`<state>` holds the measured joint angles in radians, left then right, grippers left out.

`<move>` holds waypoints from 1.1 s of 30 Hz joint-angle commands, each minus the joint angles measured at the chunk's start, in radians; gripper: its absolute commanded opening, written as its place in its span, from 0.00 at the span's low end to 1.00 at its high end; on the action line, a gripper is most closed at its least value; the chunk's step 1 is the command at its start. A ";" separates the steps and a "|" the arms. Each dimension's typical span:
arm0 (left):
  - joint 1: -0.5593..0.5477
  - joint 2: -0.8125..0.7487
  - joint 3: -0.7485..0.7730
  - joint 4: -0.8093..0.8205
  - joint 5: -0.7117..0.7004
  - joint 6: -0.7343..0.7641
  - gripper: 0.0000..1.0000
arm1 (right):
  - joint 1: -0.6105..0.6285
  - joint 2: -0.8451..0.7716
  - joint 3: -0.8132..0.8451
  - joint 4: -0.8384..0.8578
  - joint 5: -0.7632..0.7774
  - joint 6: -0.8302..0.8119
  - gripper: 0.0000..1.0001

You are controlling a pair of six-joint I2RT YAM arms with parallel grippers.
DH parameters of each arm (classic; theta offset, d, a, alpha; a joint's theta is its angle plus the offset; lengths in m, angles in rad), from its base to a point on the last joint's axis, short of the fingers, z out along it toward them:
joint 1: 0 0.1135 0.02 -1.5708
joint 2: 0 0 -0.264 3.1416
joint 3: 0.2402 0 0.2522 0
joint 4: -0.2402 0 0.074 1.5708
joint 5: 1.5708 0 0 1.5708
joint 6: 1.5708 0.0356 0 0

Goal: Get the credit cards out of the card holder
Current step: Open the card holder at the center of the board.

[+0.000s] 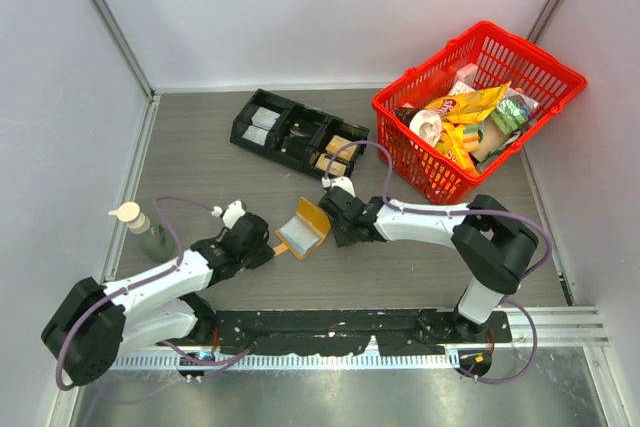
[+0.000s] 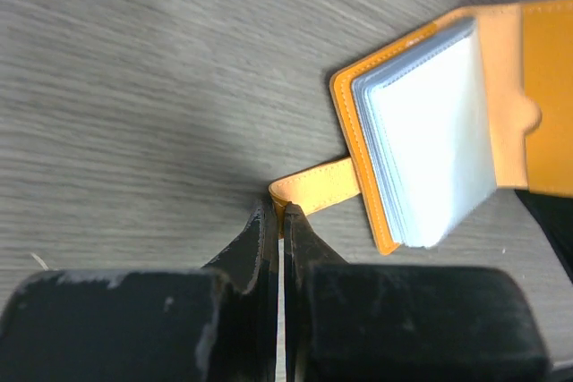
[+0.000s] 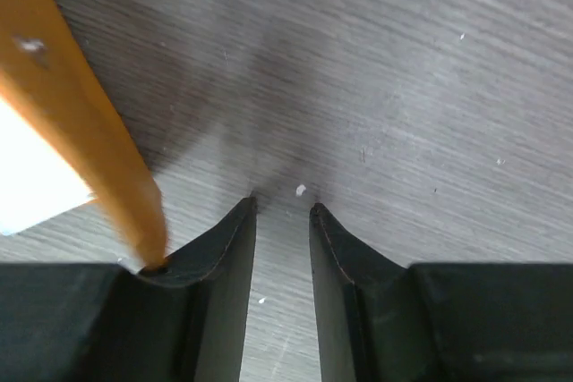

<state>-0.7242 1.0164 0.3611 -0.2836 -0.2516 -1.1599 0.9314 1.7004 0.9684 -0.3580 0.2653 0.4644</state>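
Left gripper (image 2: 282,212) nips just the tab (image 2: 315,185) tip of tan-orange bifold card holder (image 2: 448,123), so it may slip; right gripper (image 3: 282,209) slightly open, empty

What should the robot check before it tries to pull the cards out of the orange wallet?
1. Card holder lying open: ok.
2. Left fingers shut on its side tab: ok.
3. Right fingers apart and empty: ok.
4. Right fingers touching a card: not ok, they sit beside the holder's orange edge.
5. Cards inside the clear sleeves: cannot tell.
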 commanded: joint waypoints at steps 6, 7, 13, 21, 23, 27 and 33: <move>0.034 0.132 0.147 -0.028 -0.020 0.172 0.00 | 0.020 -0.168 0.030 -0.079 0.034 -0.009 0.48; 0.034 0.129 0.148 -0.026 -0.021 0.181 0.00 | 0.023 -0.192 0.053 -0.079 0.037 -0.035 0.53; 0.032 0.088 0.159 -0.049 -0.026 0.198 0.00 | 0.063 -0.220 0.141 -0.012 -0.023 -0.113 0.71; 0.034 0.057 0.160 -0.062 -0.025 0.198 0.00 | 0.159 -0.079 0.279 0.013 -0.058 -0.178 0.85; 0.034 0.059 0.162 -0.062 -0.020 0.198 0.00 | 0.190 -0.045 0.294 0.008 -0.029 -0.191 0.85; 0.034 0.054 0.167 -0.058 -0.011 0.197 0.00 | 0.227 0.002 0.285 0.025 0.006 -0.198 0.85; 0.032 0.033 0.165 -0.066 0.003 0.181 0.00 | 0.234 0.041 0.240 0.074 0.060 -0.190 0.85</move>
<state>-0.6918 1.0847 0.4911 -0.3500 -0.2569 -0.9817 1.1622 1.7359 1.2182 -0.3492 0.2718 0.2855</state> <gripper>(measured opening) 0.023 0.853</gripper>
